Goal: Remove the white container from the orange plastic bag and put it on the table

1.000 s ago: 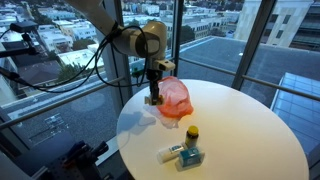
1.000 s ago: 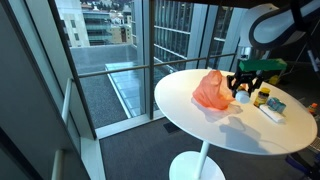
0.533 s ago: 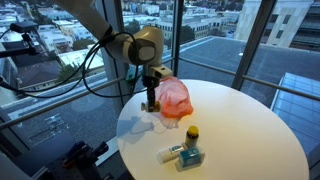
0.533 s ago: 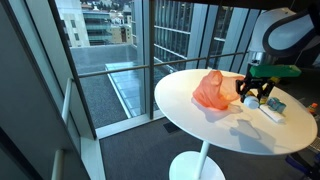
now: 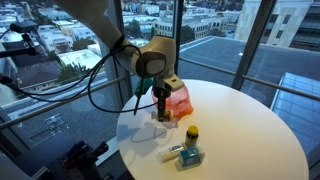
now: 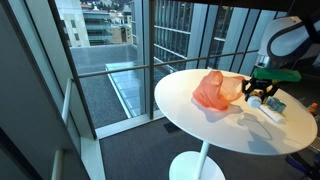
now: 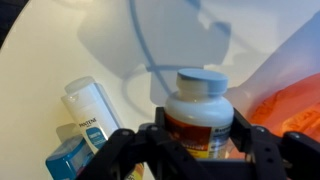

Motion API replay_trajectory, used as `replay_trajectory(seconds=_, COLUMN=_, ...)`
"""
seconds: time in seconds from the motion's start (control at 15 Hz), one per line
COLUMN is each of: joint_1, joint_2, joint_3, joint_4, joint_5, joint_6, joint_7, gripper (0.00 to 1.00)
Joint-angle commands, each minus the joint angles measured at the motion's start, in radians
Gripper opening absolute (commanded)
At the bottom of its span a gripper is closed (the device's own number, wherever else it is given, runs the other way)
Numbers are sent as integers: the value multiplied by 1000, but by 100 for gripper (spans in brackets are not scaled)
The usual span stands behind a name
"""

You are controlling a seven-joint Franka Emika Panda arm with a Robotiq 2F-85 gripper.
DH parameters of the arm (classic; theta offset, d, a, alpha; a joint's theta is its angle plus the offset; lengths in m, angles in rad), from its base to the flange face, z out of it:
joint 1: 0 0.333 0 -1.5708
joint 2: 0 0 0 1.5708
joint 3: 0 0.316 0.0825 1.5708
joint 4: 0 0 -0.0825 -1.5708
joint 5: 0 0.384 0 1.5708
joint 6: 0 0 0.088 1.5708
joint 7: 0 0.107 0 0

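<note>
Round white table (image 5: 250, 125) beside tall windows, with city roofs beyond. Left in the wrist view, lying on the tabletop: blue box (image 7: 68, 160) and white tube (image 7: 88, 115). Centre: white container (image 7: 200, 105), a lidded jar with an orange label, out of the bag and on its side between the fingers (image 7: 243, 140) of the gripper (image 7: 198, 130). Closed part-way, pressing on both sides of the jar's body below the lid, with nothing else held. Right, just beside the jar: orange bag (image 7: 290, 110), crumpled and soft. Probably rigid plastic, light, and smooth enough to slip; best held across the body as now, not by the lid. Hard to tell whether resting on the table or held a little above it.
</note>
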Motion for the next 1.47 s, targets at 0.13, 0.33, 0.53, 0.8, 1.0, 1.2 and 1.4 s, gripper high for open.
replay_trajectory(seconds=0.13, joint_1=-22, joint_2=77, joint_3=-40, joint_4=42, joint_5=28, joint_6=75, joint_7=17, gripper=37)
replay_trajectory(seconds=0.33, joint_1=-33, joint_2=113, joint_3=-59, joint_4=66, joint_5=37, joint_6=92, joint_7=4, gripper=37)
replay_trajectory(seconds=0.53, joint_1=-40, joint_2=146, joint_3=-77, joint_4=91, joint_5=44, joint_6=101, joint_7=-3, gripper=37)
replay_trajectory(seconds=0.8, joint_1=-42, joint_2=186, joint_3=-81, joint_4=118, joint_5=52, joint_6=108, joint_7=-16, gripper=37)
replay_trajectory(seconds=1.0, joint_1=-42, joint_2=214, joint_3=-80, joint_4=136, joint_5=56, joint_6=102, joint_7=-17, gripper=37)
replay_trajectory(seconds=1.2, joint_1=-38, joint_2=231, joint_3=-84, joint_4=147, joint_5=53, joint_6=99, joint_7=-14, gripper=66)
replay_trajectory(seconds=1.4, joint_1=-32, joint_2=230, joint_3=-88, joint_4=148, joint_5=48, joint_6=98, joint_7=-9, gripper=92)
